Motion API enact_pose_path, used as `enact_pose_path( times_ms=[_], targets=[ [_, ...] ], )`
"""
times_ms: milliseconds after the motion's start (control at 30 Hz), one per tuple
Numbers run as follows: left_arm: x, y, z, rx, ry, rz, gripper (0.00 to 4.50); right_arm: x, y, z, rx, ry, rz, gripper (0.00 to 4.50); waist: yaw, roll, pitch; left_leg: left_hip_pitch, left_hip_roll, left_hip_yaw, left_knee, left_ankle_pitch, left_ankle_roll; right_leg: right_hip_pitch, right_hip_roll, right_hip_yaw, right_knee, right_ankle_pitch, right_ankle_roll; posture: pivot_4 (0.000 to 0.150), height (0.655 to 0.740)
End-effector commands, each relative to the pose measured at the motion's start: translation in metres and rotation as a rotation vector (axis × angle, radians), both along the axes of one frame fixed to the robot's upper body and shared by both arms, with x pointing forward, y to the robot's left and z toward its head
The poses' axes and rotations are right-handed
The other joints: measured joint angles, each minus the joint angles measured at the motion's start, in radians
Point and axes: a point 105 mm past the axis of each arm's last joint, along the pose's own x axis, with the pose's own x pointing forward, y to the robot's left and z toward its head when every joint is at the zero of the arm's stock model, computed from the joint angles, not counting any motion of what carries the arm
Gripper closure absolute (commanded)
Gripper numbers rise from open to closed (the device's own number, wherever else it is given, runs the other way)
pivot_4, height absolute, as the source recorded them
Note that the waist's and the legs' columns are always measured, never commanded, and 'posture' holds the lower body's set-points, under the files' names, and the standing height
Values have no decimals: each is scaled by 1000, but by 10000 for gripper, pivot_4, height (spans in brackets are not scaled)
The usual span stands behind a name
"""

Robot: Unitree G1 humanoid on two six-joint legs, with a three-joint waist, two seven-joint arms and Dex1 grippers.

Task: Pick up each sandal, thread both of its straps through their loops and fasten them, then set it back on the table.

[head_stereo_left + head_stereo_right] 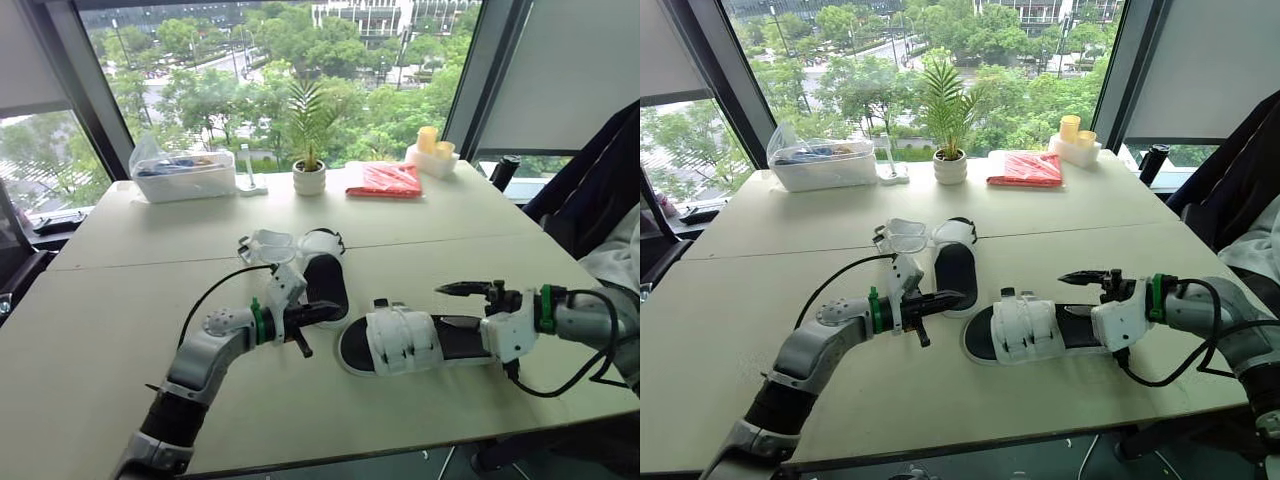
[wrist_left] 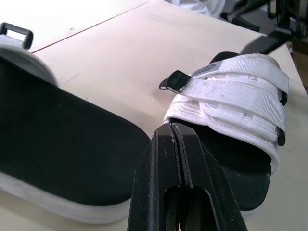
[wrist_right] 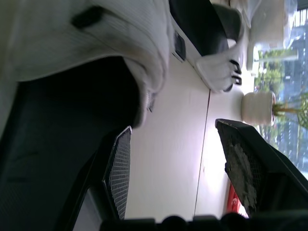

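Spanning both eye views, a pale beige tabletop [image 1: 430, 225] made of joined panels carried the work area, with one seam running across it beyond the sandals. Behind the tabletop, a wide window [image 1: 280, 60] with dark frames showed trees, a road and buildings, and light blinds hung at both sides. Along the far edge stood a clear plastic bin [image 1: 185, 178], a small potted plant [image 1: 309, 178], a red packet [image 1: 385, 180] and a white holder with yellow cups [image 1: 432, 155]. A dark garment [image 1: 600, 180] hung at the right. The first sandal [image 1: 400, 340] lay crosswise near the front edge, its white straps closed over the black footbed. The second sandal [image 1: 325, 282] lay just beside it toward the left, pointing away, with its straps loose at the far end. The left gripper [image 1: 325, 312] hovered between the two sandals, fingers pressed together and holding nothing. The right gripper [image 3: 174, 129] sat at the heel end of the first sandal, fingers partly open, one over the footbed and one over bare tabletop, gripping nothing.
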Motion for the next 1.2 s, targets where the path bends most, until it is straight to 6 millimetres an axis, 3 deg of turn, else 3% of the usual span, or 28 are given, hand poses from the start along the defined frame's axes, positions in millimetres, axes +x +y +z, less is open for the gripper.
enact_pose_path(
  times_ms=[33, 167, 333, 567, 700, 800, 933, 967, 1200],
  targets=[
    [0, 9, 11, -15, -32, 17, 45000, -6, 6, 1, -32, -64, 106, 15186, 0, 0, 0, 0, 0, 0, 0, 0, 0, 0, 0, 0, 0, 0, 0, 1500, 7400],
    [1, 15, 11, -12, -31, 43, 45000, -9, 12, -8, -60, -81, 185, 15186, 0, 0, 0, 0, 0, 0, 0, 0, 0, 0, 1, 0, 0, 0, 0, 1500, 7400],
    [3, 22, 9, -5, -28, 76, 45000, -8, 43, -6, -5, -156, 338, 15186, -6, 0, 0, 1, 0, 0, 0, 1, -2, 0, 2, 1, 0, 0, 0, 1500, 7400],
    [5, 24, 12, -6, -38, 95, 45000, 4, 69, -15, -18, -208, 436, 15186, 1, -1, 1, 1, 0, 0, -2, 6, -10, -1, 3, 1, 2, 0, 0, 1500, 7400],
    [4, 26, 12, -4, -42, 107, 45000, 6, 73, -22, -35, -212, 470, 15186, 0, -1, 1, 1, 0, 0, -2, 6, -10, -1, 3, 1, 2, 0, 0, 1500, 7400],
    [4, 30, 12, 1, -46, 123, 45000, 11, 72, -20, -31, -236, 468, 23021, -3, -1, 1, 1, 0, 0, -3, 7, -11, -1, 3, 1, 2, 0, 0, 1500, 7400],
    [4, 32, 12, 16, -59, 133, 45000, 16, 70, -17, -10, -276, 459, 42724, -3, -1, 1, 1, 0, 0, -4, 7, -12, -2, 4, 2, 2, 0, -1, 1500, 7400],
    [5, 33, 12, 15, -61, 138, 45000, 17, 67, -17, -11, -285, 446, 44828, -3, -1, 1, 1, 0, 0, -4, 7, -12, -2, 4, 2, 2, 0, -1, 1500, 7400],
    [9, 37, 18, 2, -81, 168, 45000, 36, 42, 3, 31, -368, 268, 44828, -1, -1, 1, 1, -1, 0, -3, 7, -12, -1, 3, 2, 2, 0, -1, 1500, 7400]
  ],
)
